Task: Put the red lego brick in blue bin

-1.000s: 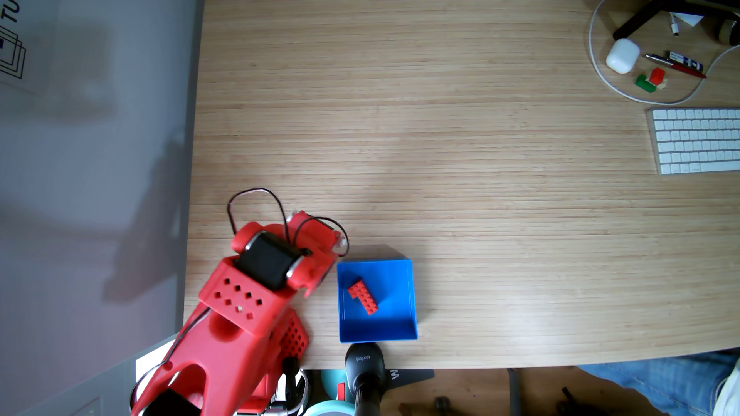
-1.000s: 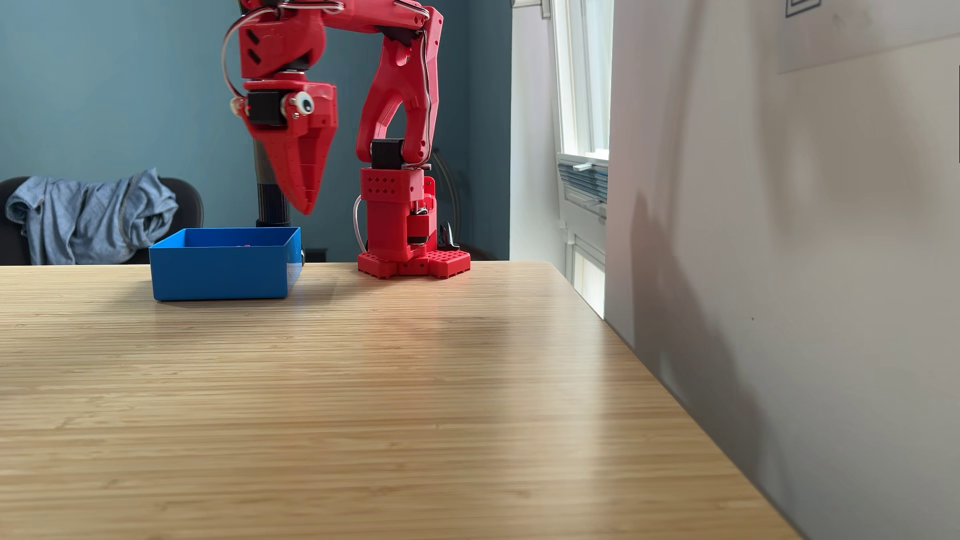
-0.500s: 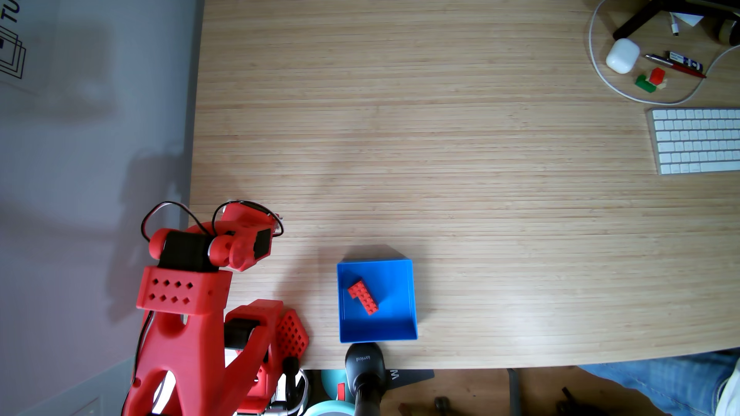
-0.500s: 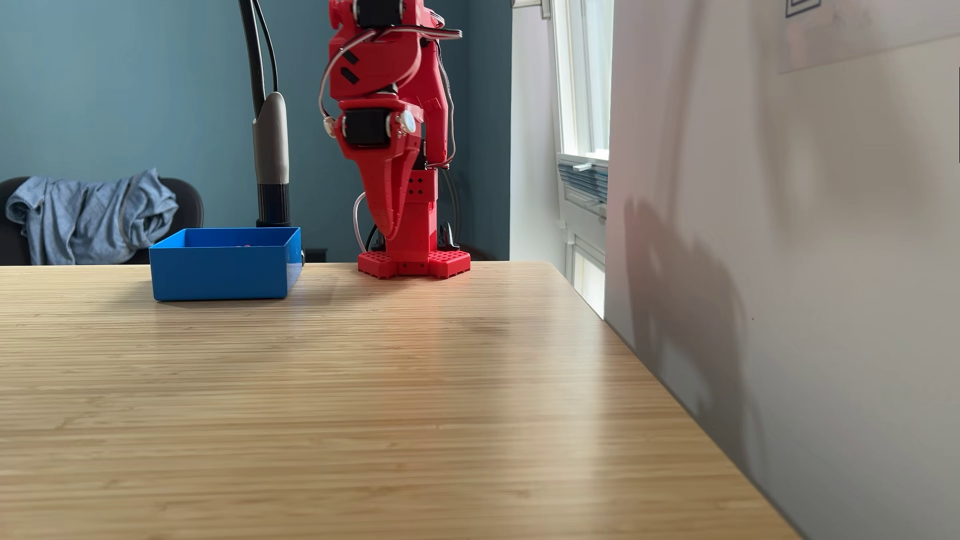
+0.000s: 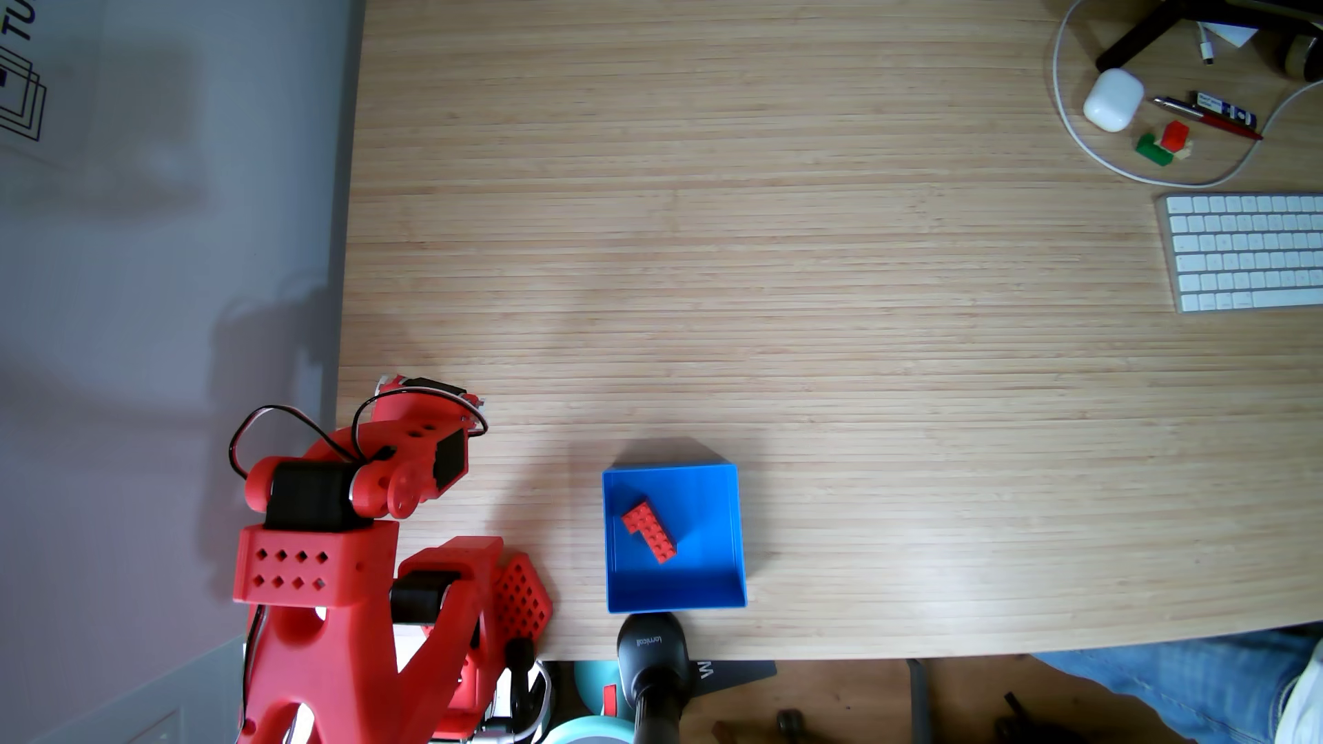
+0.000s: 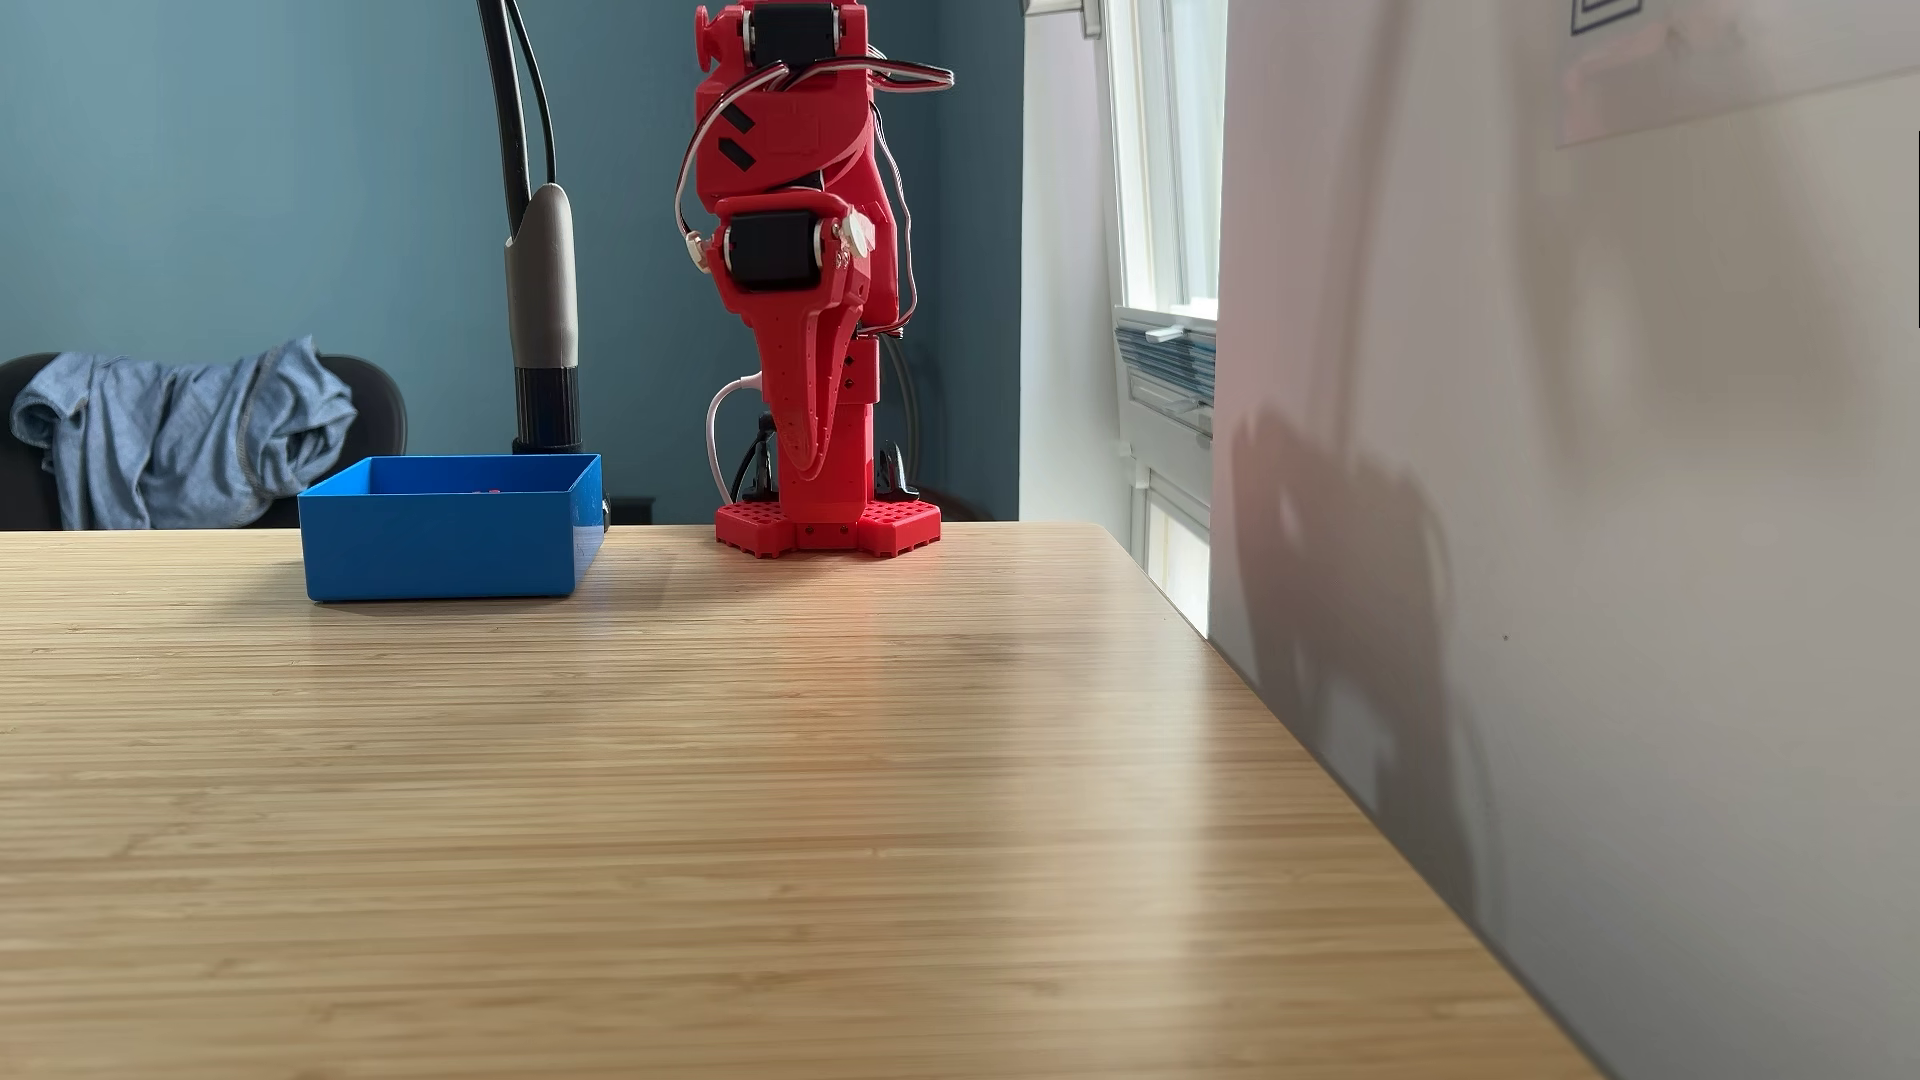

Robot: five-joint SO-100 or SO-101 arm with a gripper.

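The red lego brick (image 5: 649, 532) lies flat on the bottom of the blue bin (image 5: 712, 501), in its left half and turned diagonally. From the side, the blue bin (image 6: 447, 550) stands on the table left of the arm's base, and just a red speck of the brick (image 6: 485, 491) shows over the rim. The red arm is folded back over its base. My gripper (image 6: 805, 469) hangs point-down in front of the base column, shut with nothing in it, well right of the bin. From above, the arm's wrist (image 5: 422, 436) covers the fingers.
A white keyboard (image 5: 1246, 250), an earbud case (image 5: 1112, 100), pens, a cable and a small red-green block (image 5: 1163, 143) sit at the far right. A black camera post (image 5: 651, 658) stands at the table edge by the bin. A grey wall (image 5: 165, 286) borders the table.
The arm has swung away from beside the bin and folded back over its base, the shut gripper dropping in front of the column. The brick and the bin have not moved.
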